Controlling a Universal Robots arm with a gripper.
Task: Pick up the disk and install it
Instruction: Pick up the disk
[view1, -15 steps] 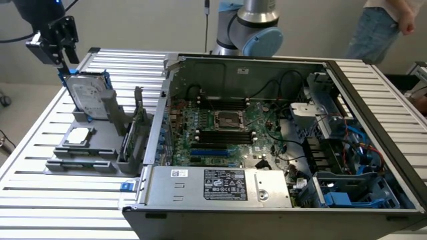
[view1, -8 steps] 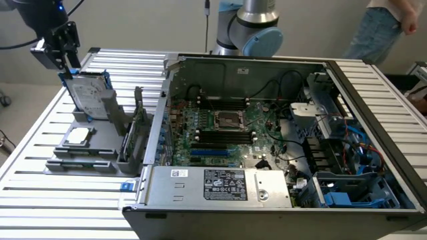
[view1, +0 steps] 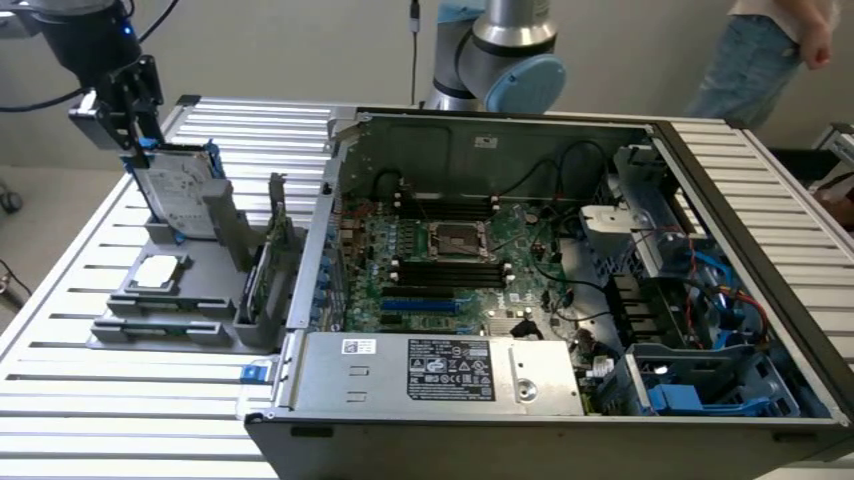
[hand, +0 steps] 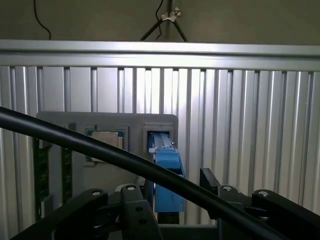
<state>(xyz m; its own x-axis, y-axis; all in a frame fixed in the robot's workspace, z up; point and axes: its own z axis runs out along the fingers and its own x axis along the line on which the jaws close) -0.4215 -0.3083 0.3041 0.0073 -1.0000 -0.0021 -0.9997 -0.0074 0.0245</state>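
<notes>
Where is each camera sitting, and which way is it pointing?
Exterior view: off the arm, raised, looking down on the open computer case and slatted table; the arm and gripper show.
Wrist view: on the wrist, looking down along the gripper at the disk, edge-on; a black cable crosses.
Shared: gripper, disk, grey holder, chip.

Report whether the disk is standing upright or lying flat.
Upright, on edge: the disk stands in the grey stand, with the claw at its top edge.
</notes>
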